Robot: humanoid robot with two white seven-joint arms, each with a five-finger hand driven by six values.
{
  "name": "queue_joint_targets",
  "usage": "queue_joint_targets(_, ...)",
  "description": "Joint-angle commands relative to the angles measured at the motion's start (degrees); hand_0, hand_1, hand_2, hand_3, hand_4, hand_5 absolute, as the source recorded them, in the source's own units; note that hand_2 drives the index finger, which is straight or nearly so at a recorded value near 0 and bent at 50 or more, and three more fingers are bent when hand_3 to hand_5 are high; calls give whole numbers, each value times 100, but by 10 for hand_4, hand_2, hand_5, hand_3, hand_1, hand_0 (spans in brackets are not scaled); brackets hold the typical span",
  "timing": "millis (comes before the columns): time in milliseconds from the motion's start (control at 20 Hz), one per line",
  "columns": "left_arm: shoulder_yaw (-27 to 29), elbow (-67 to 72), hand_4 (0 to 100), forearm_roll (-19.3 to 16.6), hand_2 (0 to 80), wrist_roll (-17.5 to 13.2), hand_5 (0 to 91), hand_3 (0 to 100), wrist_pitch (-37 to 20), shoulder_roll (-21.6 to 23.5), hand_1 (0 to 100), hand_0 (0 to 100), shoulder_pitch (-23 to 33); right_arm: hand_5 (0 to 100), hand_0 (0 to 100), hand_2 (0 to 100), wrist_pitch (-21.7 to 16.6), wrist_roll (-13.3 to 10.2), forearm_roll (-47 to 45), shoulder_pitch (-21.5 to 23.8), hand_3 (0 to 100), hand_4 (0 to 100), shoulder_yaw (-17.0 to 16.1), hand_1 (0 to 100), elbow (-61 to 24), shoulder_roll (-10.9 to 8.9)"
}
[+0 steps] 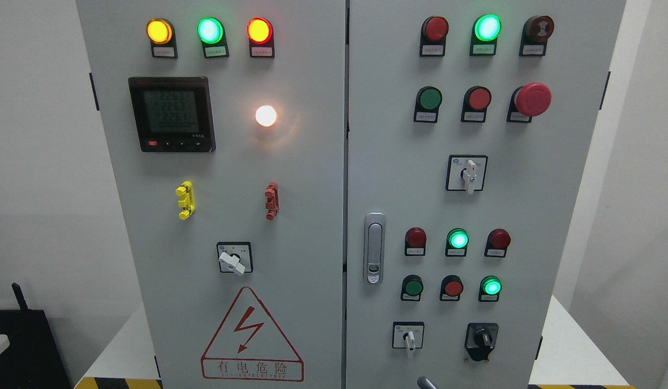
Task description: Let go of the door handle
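Note:
The silver door handle (pixel 374 247) sits flush and upright in its recess at the left edge of the cabinet's right door (pixel 561 216). Both doors look closed, with a thin dark seam between them. Nothing touches the handle. At the bottom edge, right of the middle, a small grey tip (pixel 427 383) pokes into view. It looks like part of my right hand, well below the handle. My left arm does not show.
The left door (pixel 312 227) carries indicator lamps, a digital meter (pixel 172 114), a rotary switch and a red warning triangle (pixel 251 337). The right door carries push buttons, a red emergency button (pixel 533 99) and selector switches. The cabinet stands on a white base with yellow-black tape.

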Motion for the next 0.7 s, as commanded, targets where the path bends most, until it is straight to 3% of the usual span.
queue_joint_targets(0,-70,-88,0,0,0,-1,0,0,-2,0,389,120,0,50,390,4,-189,-70,589,12,123,80,18,80,15,-7)
queue_joint_targets(50,-70,-88,0,0,0,8,0,0,-2,0,389,120,0,61,389,5,-347,-158,931,12,133,95,9,95,41,-16)
queue_joint_targets(150,-70,-88,0,0,0,-1,0,0,-2,0,389,120,0,203,389,0,-497,-325,1704,-6,263,259,9,161,76,-7)
queue_joint_targets(200,-70,-88,0,0,0,-1,0,0,-2,0,389,120,0,212,390,0,-550,-404,2073,-23,278,264,9,167,76,-16)
queue_joint_targets(301,-70,-88,0,0,0,-1,0,0,-2,0,389,120,0,404,410,0,-839,-615,2907,-58,478,428,18,247,76,-16)
queue_joint_targets(351,-70,-88,0,0,0,-1,0,0,-2,0,389,120,0,416,412,0,-971,-720,3416,-85,488,442,18,252,76,-16)
queue_joint_targets(401,-70,-88,0,0,0,-1,0,0,-2,0,389,120,0,644,404,0,-1007,-878,3935,-172,668,601,9,347,111,-16)
queue_joint_targets(551,-70,-88,0,0,0,8,0,0,-2,0,389,120,0,951,379,0,-1008,-1634,5062,-830,945,874,62,463,453,10)
queue_joint_targets(601,-70,-88,0,0,0,-1,0,0,-2,0,389,120,0,982,373,0,-1008,-1679,5239,-989,1000,974,132,494,515,19)
queue_joint_targets(651,-70,-88,0,0,0,-1,0,0,-2,0,389,120,0,985,372,0,-999,-1679,5328,-1086,1000,999,185,501,559,19)
